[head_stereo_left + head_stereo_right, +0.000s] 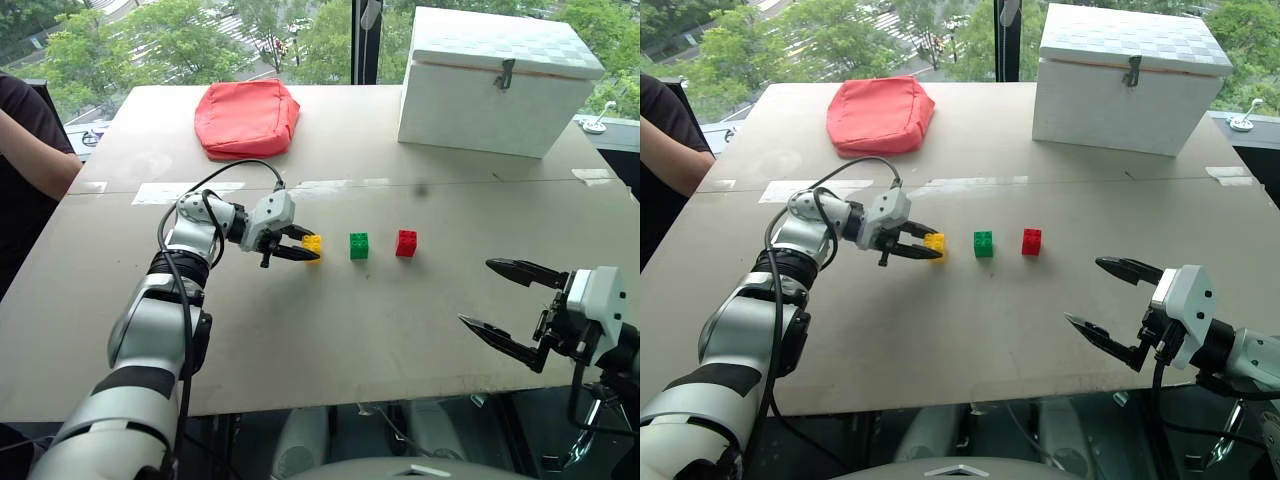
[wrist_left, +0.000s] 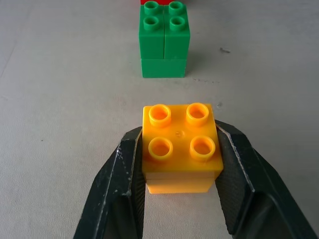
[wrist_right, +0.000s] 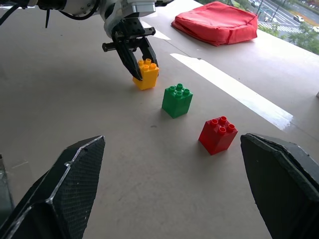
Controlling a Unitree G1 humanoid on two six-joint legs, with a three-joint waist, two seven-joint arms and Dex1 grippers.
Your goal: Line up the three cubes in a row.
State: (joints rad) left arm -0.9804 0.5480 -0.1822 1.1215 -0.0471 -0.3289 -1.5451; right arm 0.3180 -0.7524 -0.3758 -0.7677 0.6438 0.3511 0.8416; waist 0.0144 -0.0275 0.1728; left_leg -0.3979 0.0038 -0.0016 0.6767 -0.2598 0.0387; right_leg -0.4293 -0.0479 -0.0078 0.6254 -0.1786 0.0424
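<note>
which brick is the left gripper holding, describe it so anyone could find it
On the table, in front of the red pouch and the white box, three studded bricks sit in a short row. The held one is the yellow brick at the row's left end, clamped between the left gripper's black fingers. Its neighbours, the green brick and red brick, stand free.

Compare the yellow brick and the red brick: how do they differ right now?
Colour: the yellow brick versus the red brick. State: the yellow brick is clamped between the left gripper fingers; the red brick stands free, untouched. Place: the yellow brick is at the row's left end, the red brick at its right end, with the green brick between. Both are studded, upright and on the table.
</note>
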